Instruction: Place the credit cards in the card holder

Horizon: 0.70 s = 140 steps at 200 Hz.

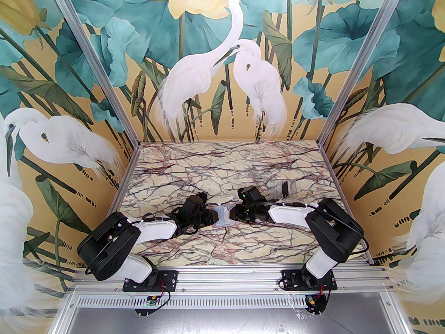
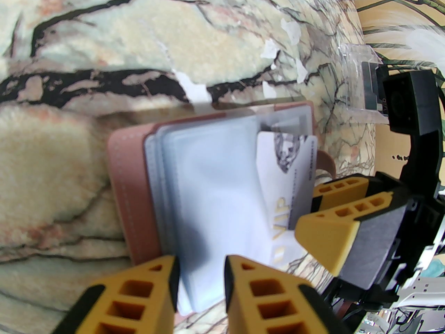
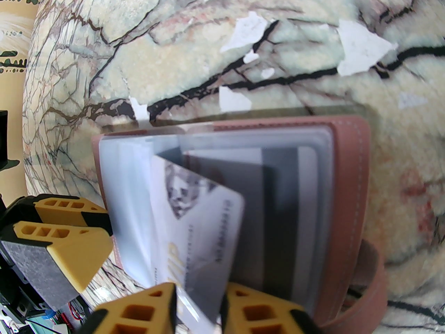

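Card and right gripper: the white credit card [image 3: 203, 228] stands tilted, and its near edge lies in the gap between the fingers of the right gripper [image 3: 198, 308].
Right gripper state: the jaws stand apart, much wider than the thin card, so they do not pinch it.
Holder and left gripper: the card holder [image 2: 128, 193] lies opened on the table between the two grippers, and the left gripper [image 2: 200, 291] reaches its near edge.
Left gripper state: the jaws stand apart at the edge of the clear sleeves [image 2: 208, 193] and are not clamped on them.
Where the card is: the far part is pushed under one clear sleeve of the holder, while the near part sticks out toward the right gripper.
Look of the card: white, with gold letters "VIP", a row of small digits and a grey emblem at the far end.
Look of the holder: dusty-pink cover with pale stitching, several shiny sleeves like pages, and a closing tab [image 3: 372, 284] curling up at the side of the right gripper.
Inside the holder: other sleeves show grey and dark shapes; I cannot tell exactly what they are.
Around: a clear stand [image 2: 353, 78] with a dark card [image 2: 370, 85] in it is behind the right arm, well apart from the holder.
Surface: a marble-pattern table [image 1: 222, 165] with white torn patches [image 3: 358, 47] in its cover.
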Tool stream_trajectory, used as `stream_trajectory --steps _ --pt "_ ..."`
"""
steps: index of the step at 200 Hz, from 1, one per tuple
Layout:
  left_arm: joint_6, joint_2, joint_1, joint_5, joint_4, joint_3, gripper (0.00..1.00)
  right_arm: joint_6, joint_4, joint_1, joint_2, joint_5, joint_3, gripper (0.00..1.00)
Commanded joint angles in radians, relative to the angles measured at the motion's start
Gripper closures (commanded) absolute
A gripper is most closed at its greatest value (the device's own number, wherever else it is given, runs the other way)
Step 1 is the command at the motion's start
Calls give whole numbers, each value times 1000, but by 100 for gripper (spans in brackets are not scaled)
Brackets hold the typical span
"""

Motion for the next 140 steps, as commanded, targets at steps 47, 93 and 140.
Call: stream_trajectory --steps 47,93,140 --pt "0 19 7 -29 -15 -23 69 -38 -101 7 -37 55 23 52" --pt "0 19 6 -29 -14 -23 69 -64 -167 8 -57 99 46 45" --pt "0 24 7 -29 -14 -23 69 -87 -213 7 -76 118 93 45"
